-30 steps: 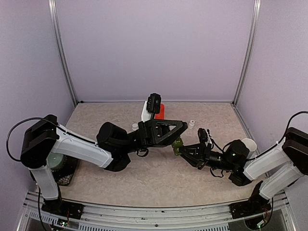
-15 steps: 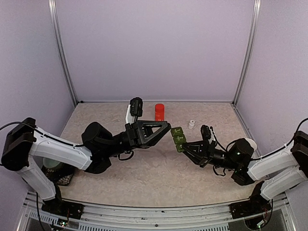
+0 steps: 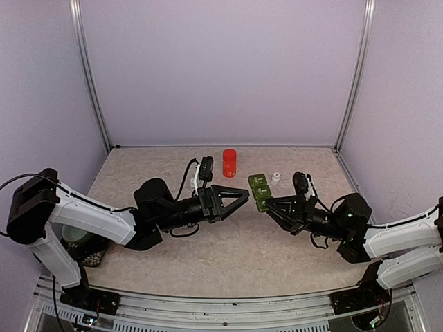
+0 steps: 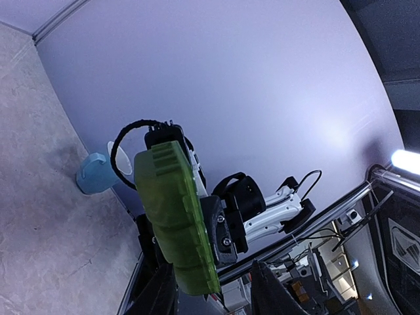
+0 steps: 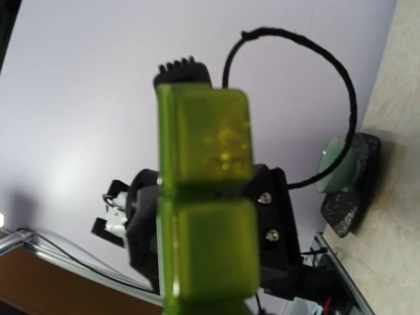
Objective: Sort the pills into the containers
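The containers (image 3: 258, 191) are a green strip of joined square compartments with the lids down, held up above the table's middle right. My right gripper (image 3: 267, 203) is shut on the strip's near end. In the right wrist view the containers (image 5: 205, 216) fill the centre. My left gripper (image 3: 243, 194) points at the strip from the left, just short of it, jaws open. In the left wrist view the containers (image 4: 172, 213) hang in front of my left gripper (image 4: 213, 296), whose fingers (image 4: 159, 296) stand apart. Yellowish pills show through the top compartment in the right wrist view.
A red bottle (image 3: 229, 162) stands near the back wall, with a small white cap-like piece (image 3: 275, 178) to its right. A pale blue mug (image 4: 97, 173) sits by the right wall. A black mesh holder (image 3: 90, 245) with a pale green disc is at the near left.
My left gripper has let go of the strip, opened and drawn back to the left. My right gripper has raised the strip a little.
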Robot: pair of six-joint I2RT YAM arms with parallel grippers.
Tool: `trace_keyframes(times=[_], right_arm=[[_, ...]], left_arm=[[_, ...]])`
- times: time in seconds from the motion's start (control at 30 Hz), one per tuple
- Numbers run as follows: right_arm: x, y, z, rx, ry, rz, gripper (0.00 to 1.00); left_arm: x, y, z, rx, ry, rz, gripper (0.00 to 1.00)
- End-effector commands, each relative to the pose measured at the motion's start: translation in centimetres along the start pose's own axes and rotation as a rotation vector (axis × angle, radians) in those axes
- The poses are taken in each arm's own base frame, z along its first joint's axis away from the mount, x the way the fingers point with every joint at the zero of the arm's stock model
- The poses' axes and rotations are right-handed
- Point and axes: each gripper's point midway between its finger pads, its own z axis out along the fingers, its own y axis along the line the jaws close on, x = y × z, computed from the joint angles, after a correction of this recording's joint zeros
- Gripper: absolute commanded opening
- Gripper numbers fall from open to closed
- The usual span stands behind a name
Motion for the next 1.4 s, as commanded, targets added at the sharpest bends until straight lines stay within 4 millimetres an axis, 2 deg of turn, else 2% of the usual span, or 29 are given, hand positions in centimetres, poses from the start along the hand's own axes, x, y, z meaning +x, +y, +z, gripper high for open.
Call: trace_keyframes(times=[0.0, 0.33, 0.6, 0.8, 1.2, 1.3, 1.37], right_arm=[[-0.3, 0.7, 0.3, -0.012, 0.003, -0.026, 0.00], [-0.2, -0.1, 0.4, 0.013, 0.009, -0.032, 0.00], [0.1, -0.8, 0.8, 0.026, 0.033, -0.026, 0.00], [0.7, -2.3, 0.4, 0.060, 0.039, -0.015, 0.00], [1.6, -3.9, 0.0, 0.109, 0.053, 0.009, 0.00], [1.8, -4.5, 0.1, 0.150, 0.073, -0.030, 0.00], [2.0, -4.9, -0.1, 0.182, 0.082, -0.044, 0.00]], left_arm=[[-0.6, -0.5, 1.4, 0.024, 0.005, 0.012, 0.39], [-0.4, -0.6, 2.4, 0.038, 0.031, 0.007, 0.35], [-0.4, -1.7, 2.9, 0.128, 0.040, -0.042, 0.32], [-1.0, -3.1, 2.5, 0.252, 0.009, -0.107, 0.30], [-2.0, -5.2, 3.0, 0.263, -0.011, -0.001, 0.28], [-1.9, -3.8, 4.0, 0.176, 0.015, -0.031, 0.25], [-1.8, -3.7, 4.0, 0.163, 0.023, -0.041, 0.24]])
